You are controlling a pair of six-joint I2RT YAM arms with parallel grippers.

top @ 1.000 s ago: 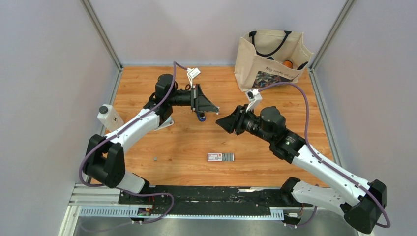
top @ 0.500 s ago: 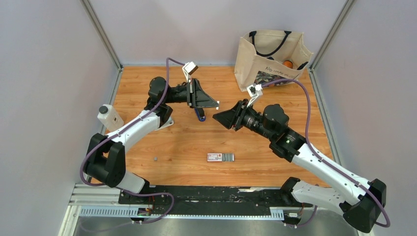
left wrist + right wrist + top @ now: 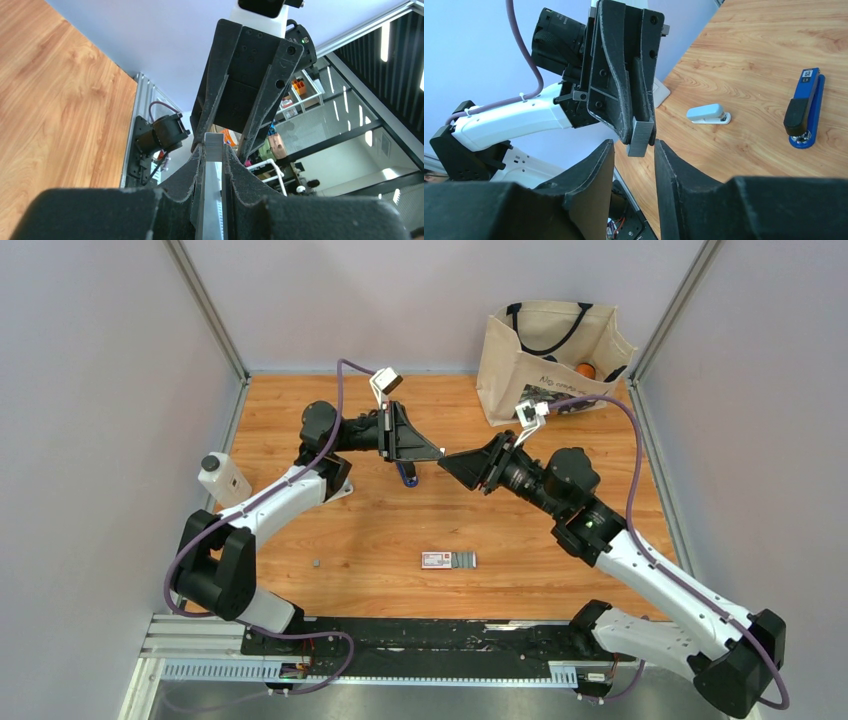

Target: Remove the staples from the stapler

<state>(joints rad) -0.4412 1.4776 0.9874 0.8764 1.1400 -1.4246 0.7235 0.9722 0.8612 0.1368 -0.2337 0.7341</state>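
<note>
Over 1 second the right gripper (image 3: 448, 462) has advanced to mid-frame, jaws part-open and empty, facing end-on the staples (image 3: 642, 136) pinched in the left gripper (image 3: 438, 453).

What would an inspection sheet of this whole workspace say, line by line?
Surface: wooden table, no spills seen.
Job's things: blue stapler lying flat on the table; strip of staples held in the air.
Clutter: red-and-white carton, small pale stapler, white bottle, tote bag.
Grippers: left gripper shut on the strip of staples; right gripper open, at the strip's free end.
Cables: purple cables along both arms, no snag seen.
Surroundings: grey walls; a room with shelves and ceiling lights beyond.
</note>
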